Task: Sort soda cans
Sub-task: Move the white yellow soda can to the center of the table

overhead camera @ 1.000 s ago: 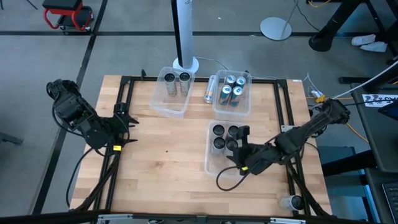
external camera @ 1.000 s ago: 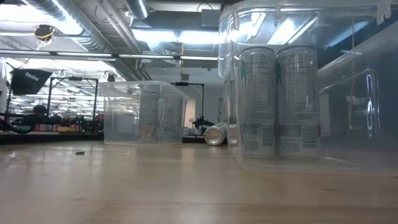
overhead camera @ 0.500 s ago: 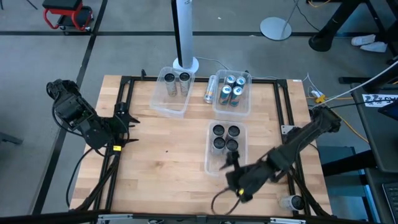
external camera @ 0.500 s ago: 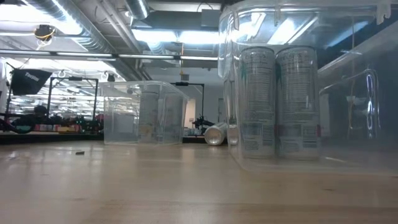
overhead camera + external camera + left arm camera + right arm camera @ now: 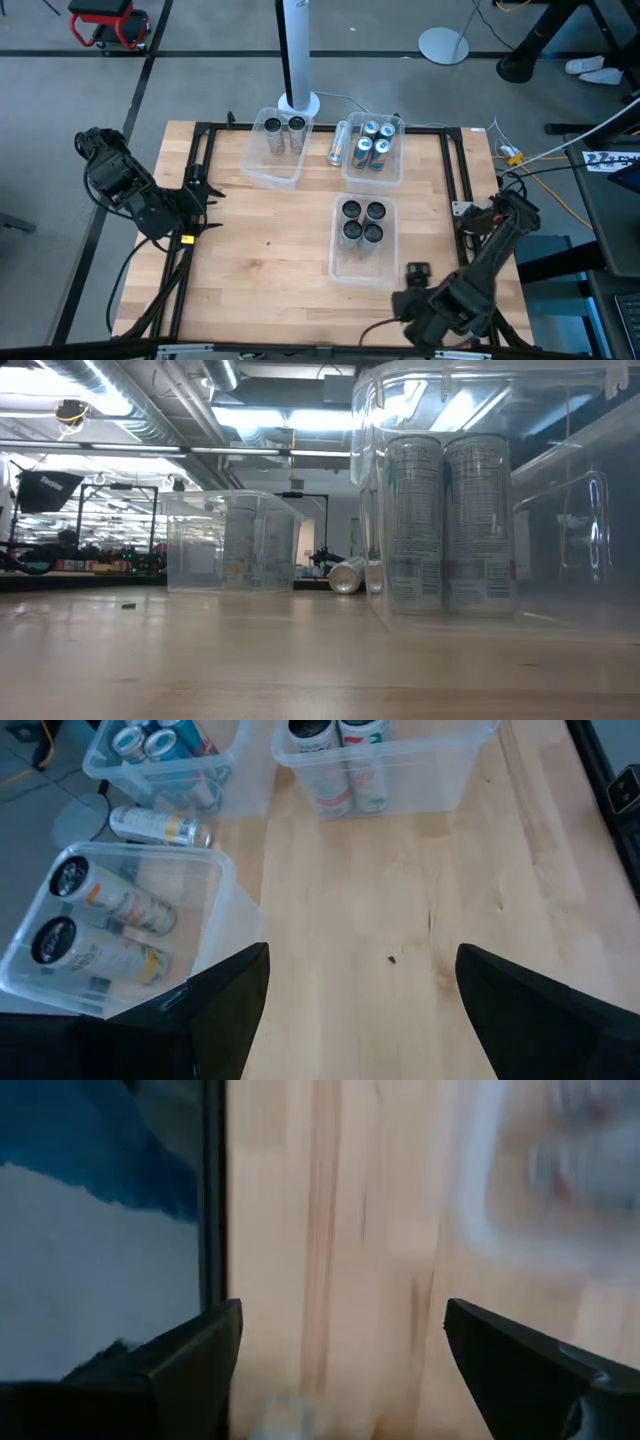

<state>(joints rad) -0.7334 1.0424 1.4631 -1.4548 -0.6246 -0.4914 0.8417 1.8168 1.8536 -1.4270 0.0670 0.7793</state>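
Note:
Four dark-topped cans [image 5: 360, 222] stand in the near clear bin [image 5: 345, 262], which also shows close in the low view [image 5: 445, 525]. Two cans [image 5: 284, 126] stand in the far left bin [image 5: 270, 165]. Several blue-and-silver cans [image 5: 374, 142] stand in the far right bin [image 5: 385, 175]. One can [image 5: 339, 143] lies on its side between the far bins. My right gripper [image 5: 410, 285] is open and empty near the table's near edge, right of the near bin; it also shows in its wrist view [image 5: 335, 1350]. My left gripper [image 5: 205, 195] waits open at the left edge.
A black frame rail [image 5: 455, 170] runs round the tabletop. A white pole base [image 5: 298, 100] stands behind the far bins. Bare wood [image 5: 260, 250] lies between the left arm and the near bin. The left wrist view shows the bins [image 5: 120, 920] across the bare wood.
My right gripper has drawn back from the near bin, where it stood over the dark cans, and swung toward the table's near edge and right. The four dark cans stay standing in the bin. The left arm has kept still.

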